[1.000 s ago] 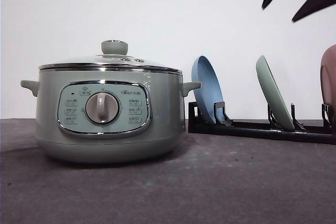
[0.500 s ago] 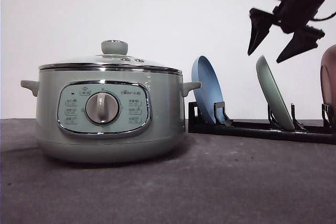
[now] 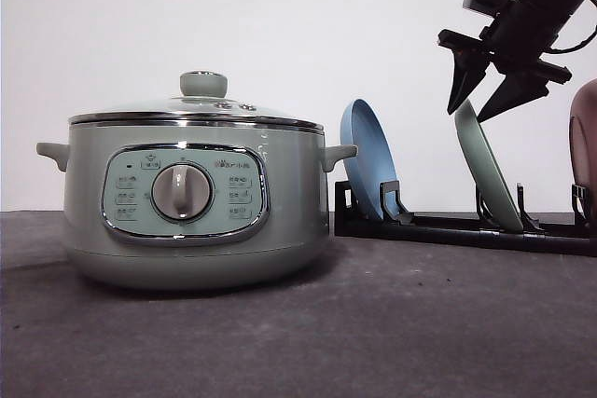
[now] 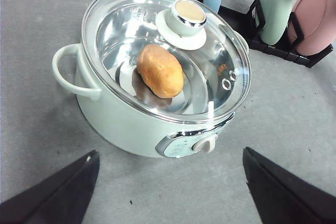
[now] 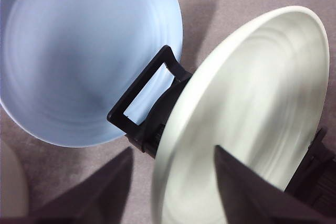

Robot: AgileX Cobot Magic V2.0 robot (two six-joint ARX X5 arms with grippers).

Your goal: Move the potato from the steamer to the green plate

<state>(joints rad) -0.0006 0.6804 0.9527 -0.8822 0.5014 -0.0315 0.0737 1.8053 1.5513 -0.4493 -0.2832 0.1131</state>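
My right end effector point(image 3: 480, 102) hangs open just above the top edge of the green plate point(image 3: 487, 170), which stands on edge in the rack point(image 3: 448, 227) between the blue plate point(image 3: 367, 160) and a pink dish point(image 3: 585, 151). The step, as I judge it, is fetching that plate. To do it well I should keep the rim centred between my fingers, one on each face, close firmly and lift straight up so it clears the rack's prongs without knocking its neighbours. My left end effector point(image 4: 168, 187) is open too, held above the steamer point(image 4: 152, 66); the potato point(image 4: 160, 70) lies inside under the closed glass lid point(image 4: 184, 17).

The wrist view blurs the plate's near edge, so I cannot tell whether a finger touches it. The pink dish is cut off at the frame edge.
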